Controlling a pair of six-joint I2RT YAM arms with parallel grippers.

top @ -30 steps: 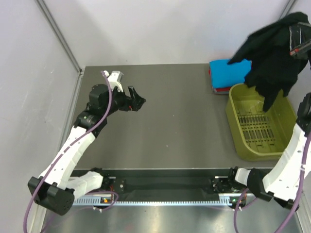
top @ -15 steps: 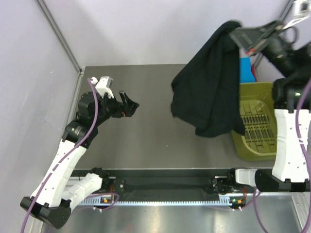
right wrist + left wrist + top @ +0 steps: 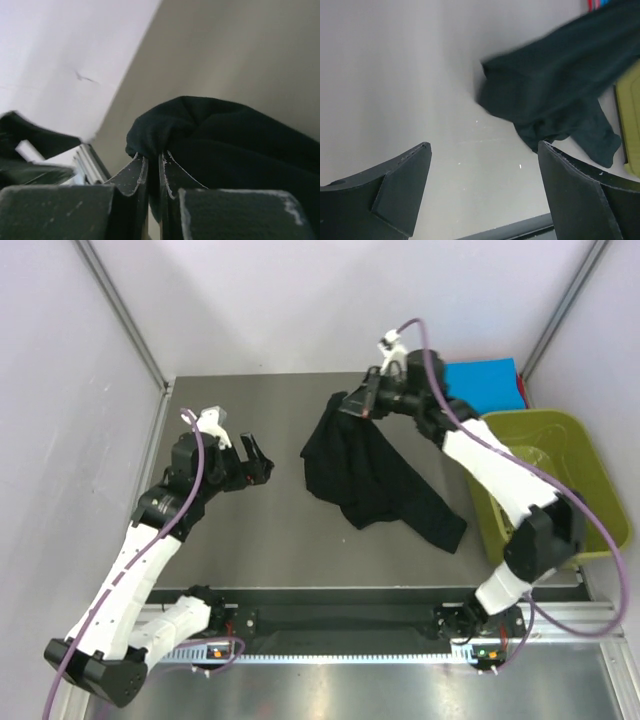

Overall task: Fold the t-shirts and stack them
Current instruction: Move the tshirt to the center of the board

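Swung out of the air, the large black cloth t-shirt point(image 3: 375, 475) now lies crumpled mid-table, left of the olive-green plastic basket point(image 3: 590, 480). Right gripper point(image 3: 352, 405) pinches its far edge; left gripper point(image 3: 258, 455) hovers spread wide, empty, farther left. Folded bright blue t-shirt point(image 3: 485, 385) sits behind the basket.

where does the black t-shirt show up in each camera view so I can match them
Top external: black t-shirt at table centre, far end pinched in the right claw.
Left wrist: upper right, beyond the open claw.
Right wrist: lower centre-right, clamped between the fingers.
Shared landmark: the grey table.
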